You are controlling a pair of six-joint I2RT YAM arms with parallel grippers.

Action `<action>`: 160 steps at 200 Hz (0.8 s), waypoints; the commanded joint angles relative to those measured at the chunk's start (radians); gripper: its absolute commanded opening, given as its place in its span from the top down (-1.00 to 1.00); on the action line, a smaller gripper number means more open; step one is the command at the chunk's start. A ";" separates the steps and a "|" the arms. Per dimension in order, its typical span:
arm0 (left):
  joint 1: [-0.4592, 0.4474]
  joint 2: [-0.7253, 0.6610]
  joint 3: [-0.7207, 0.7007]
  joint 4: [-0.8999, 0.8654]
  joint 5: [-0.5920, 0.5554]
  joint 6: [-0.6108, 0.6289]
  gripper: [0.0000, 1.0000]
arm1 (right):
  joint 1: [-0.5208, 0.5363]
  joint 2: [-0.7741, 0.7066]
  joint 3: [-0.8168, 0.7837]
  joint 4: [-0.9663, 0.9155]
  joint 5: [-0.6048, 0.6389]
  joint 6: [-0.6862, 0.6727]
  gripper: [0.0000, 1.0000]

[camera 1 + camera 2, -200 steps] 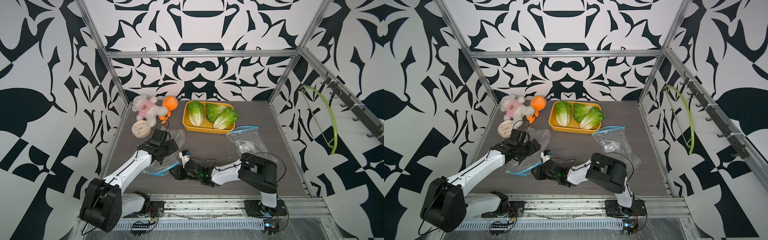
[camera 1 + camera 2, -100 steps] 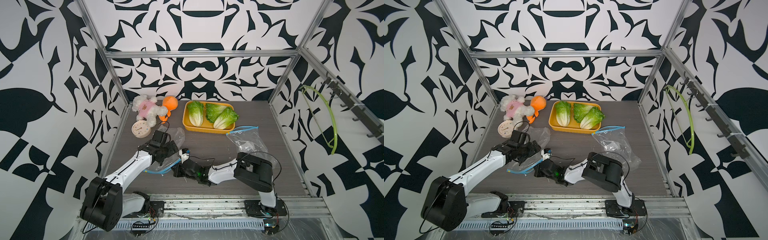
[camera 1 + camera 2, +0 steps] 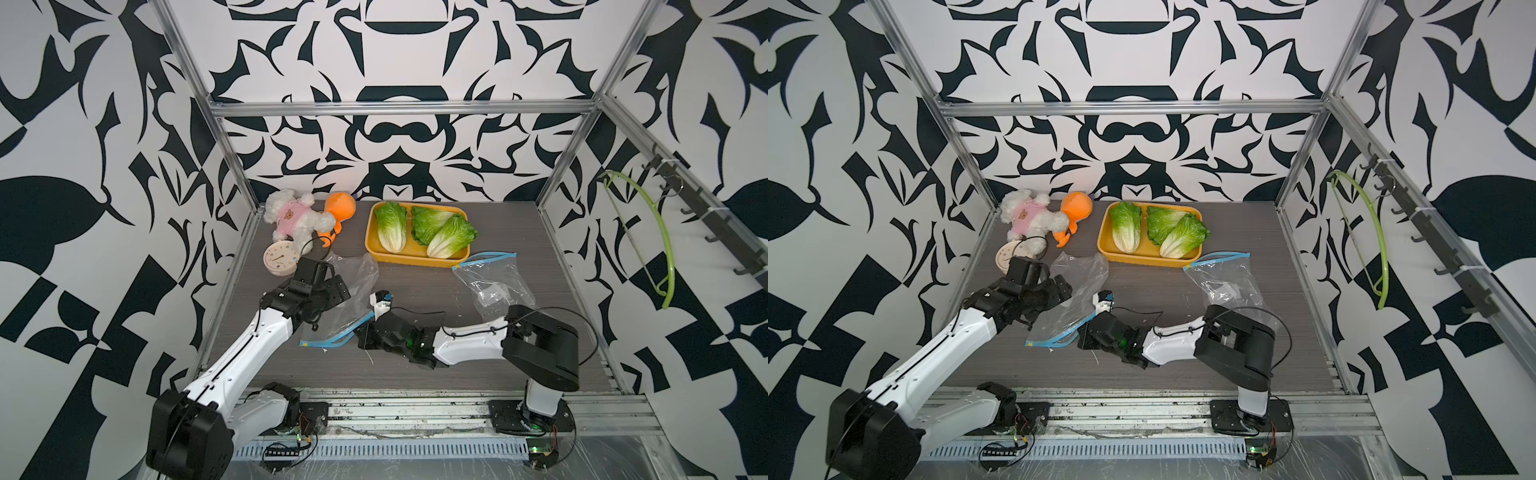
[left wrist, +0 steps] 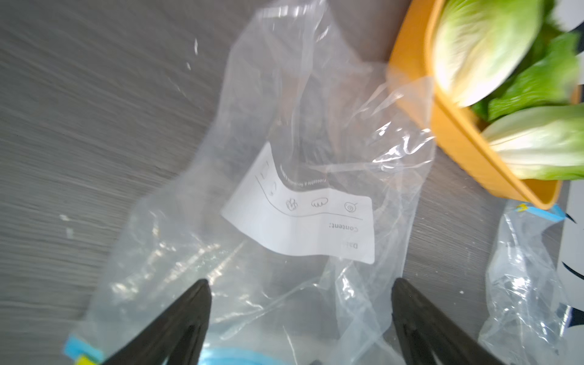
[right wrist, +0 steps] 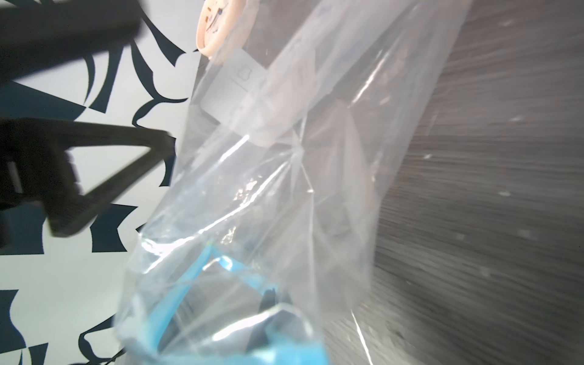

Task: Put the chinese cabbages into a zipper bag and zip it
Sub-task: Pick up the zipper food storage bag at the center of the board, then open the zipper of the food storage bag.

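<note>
Top views, cabbages: three cabbages (image 3: 390, 226) lie side by side in a yellow tray (image 3: 415, 261) at the back of the table (image 3: 436, 286); none is in a bag.
Top views, zipper bag: a clear, crumpled zipper bag (image 3: 353, 286) sits in front of the tray and to its left, with its blue zip edge (image 3: 328, 337) toward the front.
Top views, left gripper: the left gripper (image 3: 338, 291) hangs over the bag's left part, jaws spread wide, gripping nothing.
Top views, right gripper: the right gripper (image 3: 365, 330) sits low at the right end of the zip edge, jaws closed on it.
Top views, second bag: a second bag (image 3: 1225, 282) lies right of the first, well apart from it.
Top views, corner: a white plush (image 3: 1034, 216), an orange plush (image 3: 1075, 208) and a small clock (image 3: 1007, 255) sit at the back left.
Left wrist, gripper: two black fingers (image 4: 189, 316) stand far apart above the bag's plastic.
Left wrist, bag: its white label (image 4: 303, 215) faces up; the tray's rim (image 4: 458, 139) is just beyond it, with pale cabbage bases showing.
Right wrist, bag: the plastic (image 5: 284, 173) fills the view, and the blue zip edge (image 5: 189, 284) is bunched close to the camera.
Right wrist, left gripper: its spread fingers (image 5: 110, 173) are beside the bag.
</note>
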 commanded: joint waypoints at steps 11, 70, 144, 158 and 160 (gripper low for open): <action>-0.102 -0.112 0.083 -0.135 -0.146 0.067 -0.83 | -0.058 -0.179 0.054 -0.347 -0.055 -0.057 1.00; -0.368 -0.182 0.194 -0.210 -0.292 0.122 -0.77 | -0.190 -0.277 0.280 -0.809 -0.225 -0.201 1.00; -0.796 0.010 0.463 -0.450 -0.603 0.092 -0.71 | -0.331 -0.317 0.389 -0.905 -0.476 -0.348 1.00; -0.811 0.104 0.536 -0.525 -0.592 0.093 -0.72 | -0.349 -0.321 0.388 -0.902 -0.515 -0.352 1.00; -0.815 0.118 0.545 -0.537 -0.598 0.090 -0.72 | -0.352 -0.322 0.390 -0.903 -0.521 -0.351 1.00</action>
